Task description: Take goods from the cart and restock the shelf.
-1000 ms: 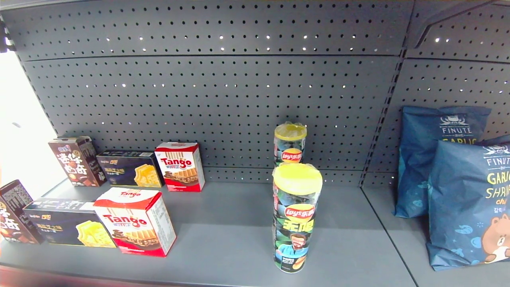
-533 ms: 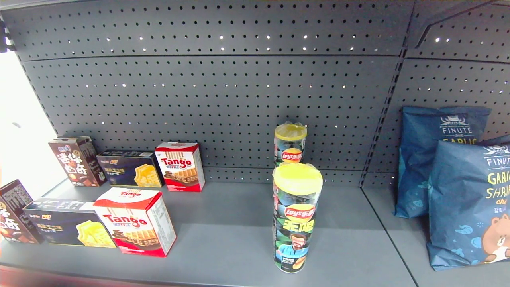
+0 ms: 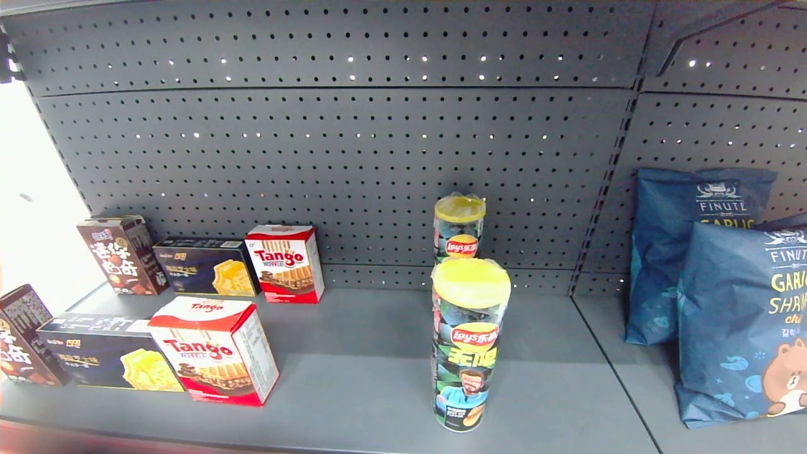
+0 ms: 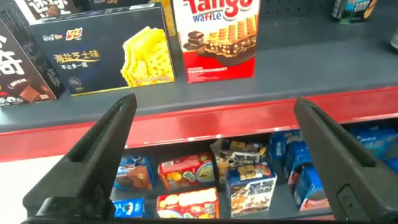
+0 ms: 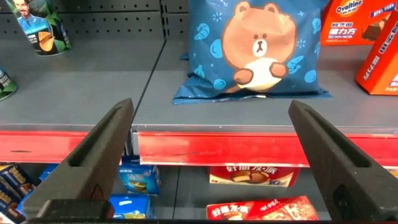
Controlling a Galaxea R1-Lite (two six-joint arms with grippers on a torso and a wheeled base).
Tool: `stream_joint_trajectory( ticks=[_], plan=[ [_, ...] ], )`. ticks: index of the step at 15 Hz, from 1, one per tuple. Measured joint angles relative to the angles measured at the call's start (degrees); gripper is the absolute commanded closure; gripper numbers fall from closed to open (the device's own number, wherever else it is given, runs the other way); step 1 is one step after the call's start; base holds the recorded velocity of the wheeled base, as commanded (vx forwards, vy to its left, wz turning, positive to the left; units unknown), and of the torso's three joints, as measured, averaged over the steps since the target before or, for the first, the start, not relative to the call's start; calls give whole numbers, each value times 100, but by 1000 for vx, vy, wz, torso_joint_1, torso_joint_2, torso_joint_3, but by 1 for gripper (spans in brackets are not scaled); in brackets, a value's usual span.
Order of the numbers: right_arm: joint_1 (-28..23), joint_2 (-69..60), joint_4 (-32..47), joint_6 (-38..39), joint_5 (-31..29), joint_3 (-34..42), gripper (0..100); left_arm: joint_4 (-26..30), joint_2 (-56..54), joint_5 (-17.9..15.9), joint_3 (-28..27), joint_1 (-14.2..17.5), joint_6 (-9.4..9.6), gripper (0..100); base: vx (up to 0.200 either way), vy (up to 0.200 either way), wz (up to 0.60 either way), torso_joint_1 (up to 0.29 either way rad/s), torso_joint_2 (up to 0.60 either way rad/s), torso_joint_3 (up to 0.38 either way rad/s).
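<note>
Shelf surface: The shelf (image 3: 365,384) is a flat, matt grey metal deck with a red front rail (image 4: 261,111) along its edge.
Back wall: A grey perforated back panel (image 3: 315,157) rises behind the deck, and light shows through some of its holes. A slotted upright (image 3: 599,208) separates this bay from the one to its right.
Lower tier: Under the rail, small packets (image 4: 186,177) in mixed colours stand packed together.
Chip cans: The front chip can (image 3: 470,343) stands upright mid-deck, a tall printed tube with a yellow lid. The rear chip can (image 3: 459,228) stands upright straight behind it, close to the back panel.
Wafer boxes: The front wafer box (image 3: 214,359) is red and white and stands near the deck's edge. The rear wafer box (image 3: 285,263) is of the same kind and stands by the back panel.
Cracker boxes: The front cracker box (image 3: 107,360) is dark with a yellow picture and stands just left of the front wafer box. The rear cracker box (image 3: 205,267) stands likewise just left of the rear wafer box.
Chocolate boxes: The front chocolate box (image 3: 25,334) and the rear chocolate box (image 3: 123,255) are brown and stand farthest left.
Snack bags: The front snack bag (image 3: 744,328) is blue with a bear print and stands in the right bay, overlapping the rear snack bag (image 3: 687,246).
Left gripper: The left gripper (image 4: 217,168) hangs before the rail with its jaws spread wide and nothing between them.
Right gripper: The right gripper (image 5: 211,168) hangs before the right bay, its jaws likewise spread and unladen.
</note>
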Motion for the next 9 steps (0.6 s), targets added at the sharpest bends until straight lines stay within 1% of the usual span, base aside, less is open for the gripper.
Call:
stream_joint_trajectory(
  ticks=[5,6,8,9],
  plan=[
    [0,-2,0,-5,0,0,0,2,-61,-50,1,0,0,0,0,0,0,0,0,0],
    [0,-2,0,-32,9,0,0,2,-61,-50,1,0,-18,0,-200,0,0,2,7,2],
    [0,-2,2,-127,137,0,0,4,-61,-23,1,0,-79,0,0,0,0,0,0,0],
    [0,-2,7,-129,141,0,0,4,-61,-23,1,0,-79,0,0,0,0,0,0,0]
  ],
)
